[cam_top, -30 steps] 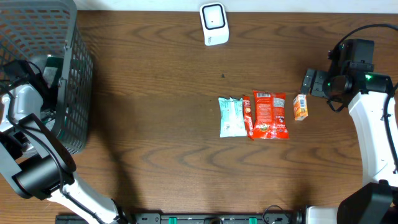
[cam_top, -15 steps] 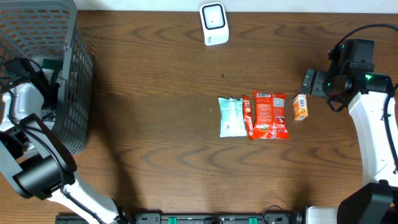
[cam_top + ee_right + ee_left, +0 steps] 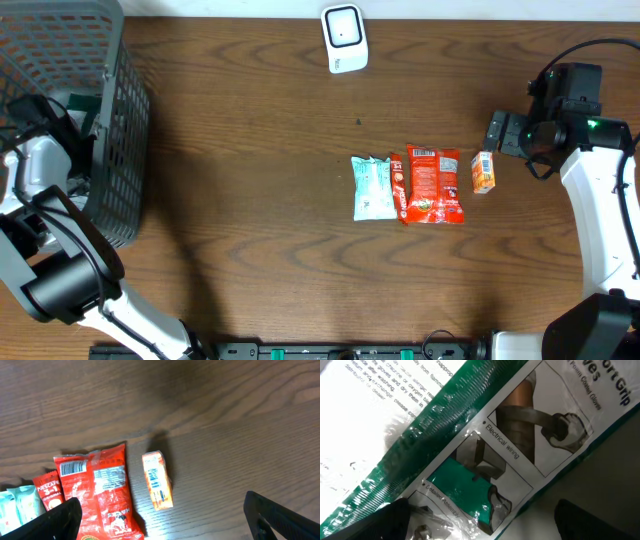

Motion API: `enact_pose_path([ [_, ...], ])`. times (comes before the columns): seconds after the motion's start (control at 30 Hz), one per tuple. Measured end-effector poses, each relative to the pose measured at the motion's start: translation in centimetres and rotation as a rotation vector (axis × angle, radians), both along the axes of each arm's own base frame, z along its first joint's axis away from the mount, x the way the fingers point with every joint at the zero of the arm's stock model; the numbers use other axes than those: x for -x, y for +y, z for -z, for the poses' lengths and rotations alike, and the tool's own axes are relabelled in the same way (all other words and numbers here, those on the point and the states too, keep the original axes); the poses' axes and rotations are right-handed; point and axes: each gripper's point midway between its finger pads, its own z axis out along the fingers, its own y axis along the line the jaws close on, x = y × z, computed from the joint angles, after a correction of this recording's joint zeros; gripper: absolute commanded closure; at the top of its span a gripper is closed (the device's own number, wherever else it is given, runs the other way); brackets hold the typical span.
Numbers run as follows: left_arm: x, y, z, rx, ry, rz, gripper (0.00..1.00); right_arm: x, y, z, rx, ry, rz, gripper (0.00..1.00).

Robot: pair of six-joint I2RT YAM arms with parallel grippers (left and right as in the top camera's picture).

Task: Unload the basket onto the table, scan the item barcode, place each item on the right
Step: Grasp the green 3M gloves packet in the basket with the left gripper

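Dark wood table (image 3: 250,250), grey mesh basket (image 3: 125,150) at the far left corner, white scanner (image 3: 344,38) at the far edge, mid-table. Left arm is reaching into the basket. Left gripper (image 3: 480,527): fingers (image 3: 385,520) spread wide, nothing pinched. Just past the tips lies a green-and-white glove pack (image 3: 485,450) in clear wrap, filling the left wrist view, with the panel text "Electrical wiring" readable. Can't tell whether the tips touch it.

Four more items lie in a row right of centre: pale packet (image 3: 373,188), red Nescafe sachet (image 3: 398,187), red snack bag (image 3: 433,185) touching side to side, then a small orange box (image 3: 483,172) just beside the bag, apart from it. The bag's barcode faces up, at its far end. All are well apart from the scanner.

Right gripper (image 3: 162,520): fingers wide, empty, above the table near the orange box.
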Motion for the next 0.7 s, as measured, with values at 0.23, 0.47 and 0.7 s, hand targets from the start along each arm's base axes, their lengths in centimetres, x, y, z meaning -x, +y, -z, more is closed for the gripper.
enact_pose_path([
  [0.23,0.0,0.2,0.7,-0.003,0.021,0.001,0.19,0.0,0.0,0.0,0.0,0.0,0.0,0.01],
  [0.47,0.5,1.3,0.9,-0.044,0.054,-0.022,0.61,0.0,0.0,0.0,0.0,0.0,0.0,0.01],
  [0.7,0.3,1.5,0.5,-0.052,0.047,-0.024,0.61,0.0,0.0,0.0,0.0,0.0,0.0,0.01],
])
